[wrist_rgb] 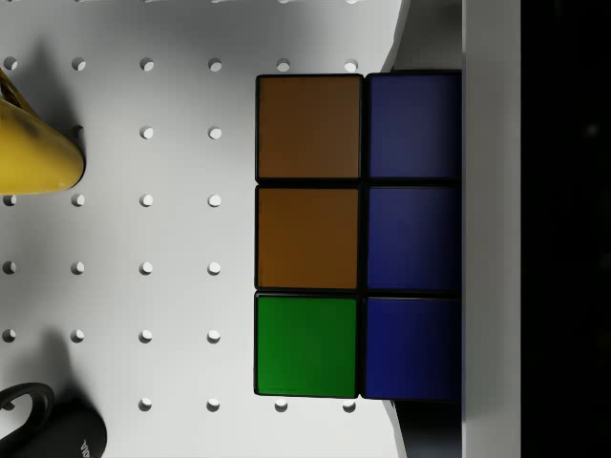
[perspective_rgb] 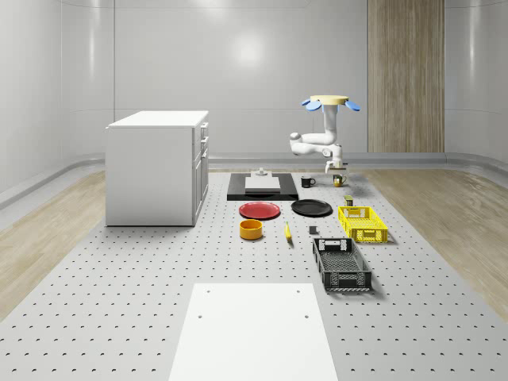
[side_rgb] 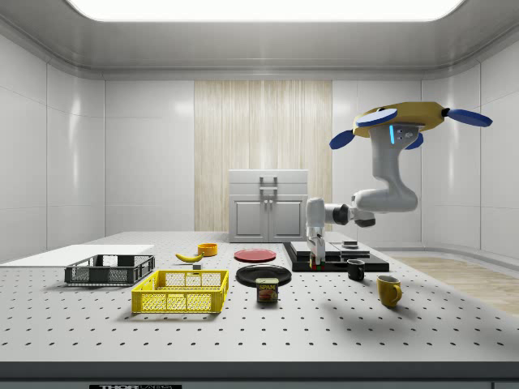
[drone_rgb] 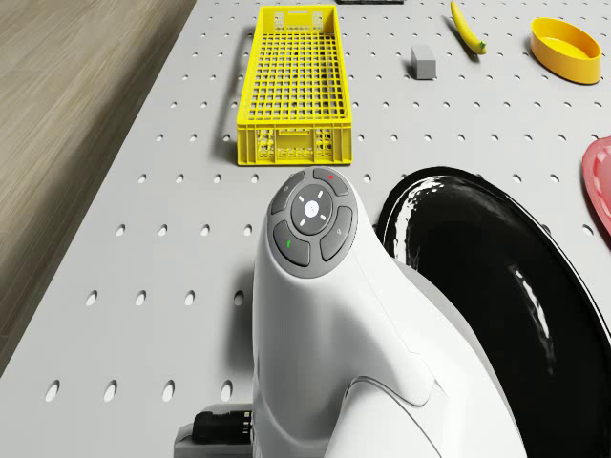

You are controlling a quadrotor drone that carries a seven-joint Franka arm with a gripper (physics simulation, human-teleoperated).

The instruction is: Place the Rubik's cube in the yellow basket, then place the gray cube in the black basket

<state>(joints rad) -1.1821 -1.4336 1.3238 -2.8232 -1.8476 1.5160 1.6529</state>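
Rubik's cube [wrist_rgb: 358, 234] sits close under the wrist camera, straight ahead of the gripper [side_rgb: 316, 258], its blue column against a pale vertical edge that may be one finger. Whether the gripper is closed on it or merely around it, I cannot tell. The drone [side_rgb: 401, 121] hovers above the table's mug end. From the gripper, the yellow basket [drone_rgb: 294, 145] lies well apart, long axis pointing away.
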